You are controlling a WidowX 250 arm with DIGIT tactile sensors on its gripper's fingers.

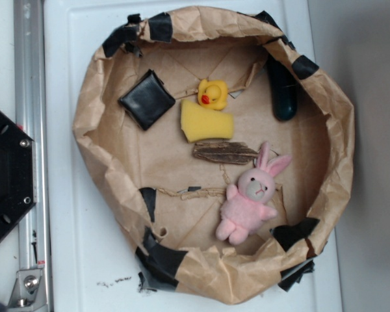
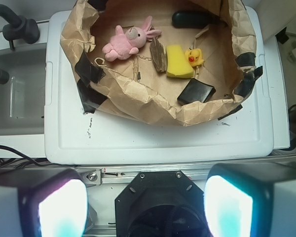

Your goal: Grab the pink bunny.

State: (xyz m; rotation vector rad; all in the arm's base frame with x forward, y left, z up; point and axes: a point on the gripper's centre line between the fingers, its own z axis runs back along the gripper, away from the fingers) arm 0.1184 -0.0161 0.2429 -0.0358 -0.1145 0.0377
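Observation:
The pink bunny [image 1: 249, 200] lies on its back in the lower right of the brown paper nest [image 1: 97, 123], ears pointing up and right. In the wrist view the pink bunny [image 2: 126, 41] shows at the upper left inside the nest. My gripper [image 2: 145, 207] is open, its two glowing pads far apart at the bottom of the wrist view, high above the robot base and well away from the bunny. The gripper does not show in the exterior view.
Also inside the nest: a yellow duck [image 1: 212, 93], a yellow sponge [image 1: 207, 122], a piece of wood [image 1: 225, 152], a black square pad [image 1: 147, 99] and a dark oblong object [image 1: 283, 91]. The nest sits on a white lid [image 2: 158, 138]. The black robot base [image 1: 6, 175] is at the left.

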